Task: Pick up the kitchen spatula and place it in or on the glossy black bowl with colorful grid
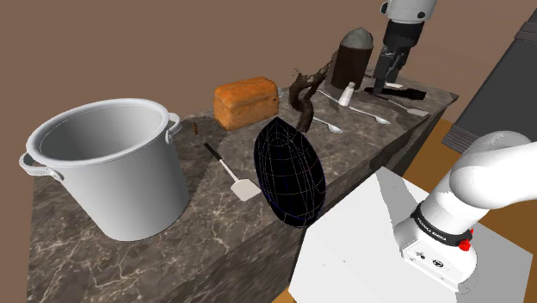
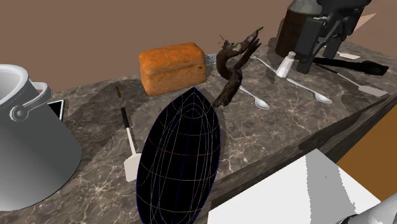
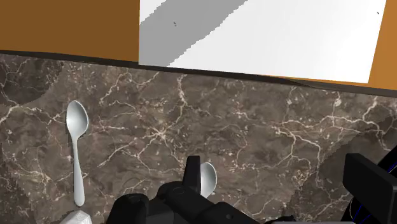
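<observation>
While the end effector (image 1: 382, 84) hangs with its fingers spread wide over the far end of the bench (image 1: 172, 258), the black spatula (image 2: 356, 65) lies just beside it, well apart from the grid-lined black bowl (image 1: 291, 172).

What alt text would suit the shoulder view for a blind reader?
The robot's black gripper hangs over the far end of a dark marble counter. Nearer stand a big grey pot, a bread loaf and a black grid-lined bowl tipped on edge.
</observation>
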Robot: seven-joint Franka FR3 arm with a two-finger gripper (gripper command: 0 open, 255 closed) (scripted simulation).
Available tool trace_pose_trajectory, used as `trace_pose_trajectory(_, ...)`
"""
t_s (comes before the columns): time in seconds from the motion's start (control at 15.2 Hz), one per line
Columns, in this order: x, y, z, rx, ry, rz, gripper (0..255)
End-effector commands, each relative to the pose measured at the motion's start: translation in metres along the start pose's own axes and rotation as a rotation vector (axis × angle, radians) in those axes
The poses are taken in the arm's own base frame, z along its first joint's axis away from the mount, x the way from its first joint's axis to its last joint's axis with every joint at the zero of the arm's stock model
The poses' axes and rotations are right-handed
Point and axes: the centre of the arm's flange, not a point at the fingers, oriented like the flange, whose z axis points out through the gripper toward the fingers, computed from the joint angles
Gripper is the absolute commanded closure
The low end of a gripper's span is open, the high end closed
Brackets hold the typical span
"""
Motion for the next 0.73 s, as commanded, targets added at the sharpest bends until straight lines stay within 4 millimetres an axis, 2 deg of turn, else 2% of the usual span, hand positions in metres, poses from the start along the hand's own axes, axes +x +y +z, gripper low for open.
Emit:
trace_pose_trajectory(0.0,0.0,0.0,0.0,0.0,0.0,0.0,0)
trace_pose_trajectory(0.66,0.057,-0.106,0.045,0.018,0.027,0.04,0)
